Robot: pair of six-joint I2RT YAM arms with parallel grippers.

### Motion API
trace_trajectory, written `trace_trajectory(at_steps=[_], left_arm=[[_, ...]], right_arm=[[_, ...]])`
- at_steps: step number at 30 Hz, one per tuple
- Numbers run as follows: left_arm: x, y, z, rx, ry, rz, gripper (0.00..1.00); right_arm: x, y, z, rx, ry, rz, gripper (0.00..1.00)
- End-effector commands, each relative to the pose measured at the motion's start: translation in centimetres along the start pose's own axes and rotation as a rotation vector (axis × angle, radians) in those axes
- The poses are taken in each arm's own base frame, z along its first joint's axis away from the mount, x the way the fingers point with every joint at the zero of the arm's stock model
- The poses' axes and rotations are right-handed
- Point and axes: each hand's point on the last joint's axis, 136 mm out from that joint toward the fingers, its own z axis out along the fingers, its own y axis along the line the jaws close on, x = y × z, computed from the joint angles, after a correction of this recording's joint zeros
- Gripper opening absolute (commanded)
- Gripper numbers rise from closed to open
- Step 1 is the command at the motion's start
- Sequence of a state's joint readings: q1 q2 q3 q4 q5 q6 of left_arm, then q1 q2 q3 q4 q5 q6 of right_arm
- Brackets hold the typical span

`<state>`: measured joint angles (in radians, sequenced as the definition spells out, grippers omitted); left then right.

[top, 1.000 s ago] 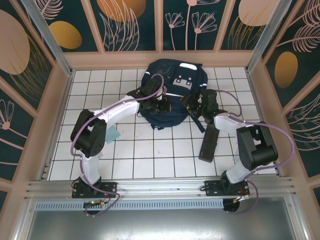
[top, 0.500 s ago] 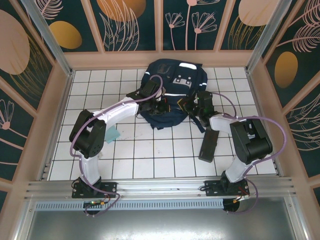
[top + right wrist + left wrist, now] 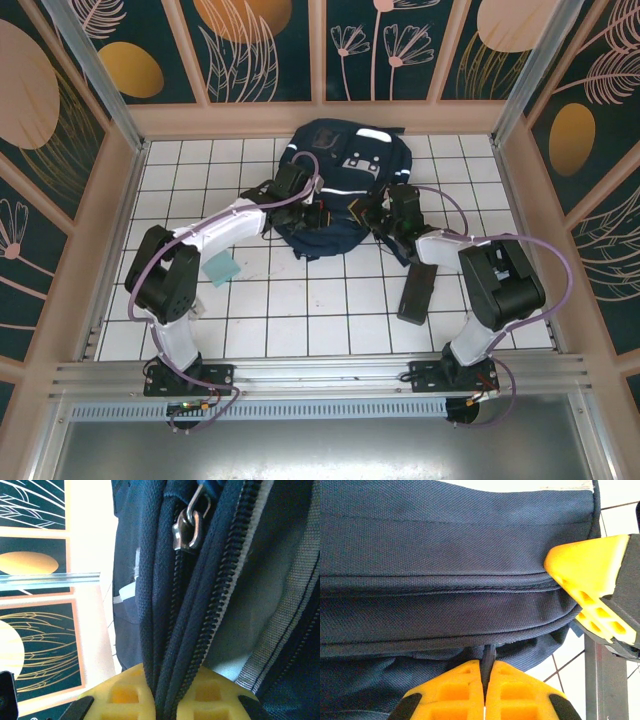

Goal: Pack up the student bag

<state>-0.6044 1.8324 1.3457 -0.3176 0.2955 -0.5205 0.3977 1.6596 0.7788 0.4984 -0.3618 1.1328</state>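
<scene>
Right end effector (image 3: pixel 368 212) has come in leftward to the bag (image 3: pixel 350 160) and shut since the earlier frame. It now pinches a fold of the bag's zipper seam, with the zipper pull (image 3: pixel 187 527) hanging just beyond its fingertips. The left end effector (image 3: pixel 485 680) is also closed, nipping a thin black zipper pull tab at the bag's zipper seam, close beside the right one.

The bag lies at the far middle of the tabletop (image 3: pixel 300 310), front pocket up, with both arms reaching to its near side. This looks like the opening step: both grips are set on the mouth and nothing is packed yet. Grey lining shows beside the zipper teeth, so the mouth seems partly open. The next move probably calls for spreading the two grips apart without the fabric slipping.

A black case (image 3: pixel 416 290) lies near right, just beside the right forearm, and a teal pad (image 3: pixel 219 268) lies near left by the left arm. Either arm could brush these when it draws back.
</scene>
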Motion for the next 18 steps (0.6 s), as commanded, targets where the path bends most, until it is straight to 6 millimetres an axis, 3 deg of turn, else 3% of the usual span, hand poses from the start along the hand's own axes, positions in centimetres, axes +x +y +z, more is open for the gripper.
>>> trace_trajectory(at_steps=[1, 5, 10, 13, 18], left_arm=[[-0.2, 4.5, -0.6, -0.113, 0.030, -0.023, 0.00], [-0.1, 0.9, 0.3, -0.058, 0.038, 0.055, 0.00], [-0.6, -3.0, 1.1, 0.045, -0.004, 0.052, 0.00], [-1.6, -2.5, 0.8, -0.010, -0.049, 0.050, 0.00], [-3.3, 2.2, -1.4, -0.239, -0.127, 0.038, 0.00]], right_arm=[[-2.8, 1.7, -1.1, -0.042, -0.101, -0.057, 0.00], [-1.3, 3.2, 0.2, -0.086, -0.037, -0.029, 0.00], [-0.4, 3.4, 1.1, -0.114, 0.006, 0.037, 0.00], [-0.4, 3.4, 1.2, -0.107, 0.009, 0.033, 0.00], [-1.5, 2.6, 0.1, -0.058, -0.050, -0.001, 0.00]])
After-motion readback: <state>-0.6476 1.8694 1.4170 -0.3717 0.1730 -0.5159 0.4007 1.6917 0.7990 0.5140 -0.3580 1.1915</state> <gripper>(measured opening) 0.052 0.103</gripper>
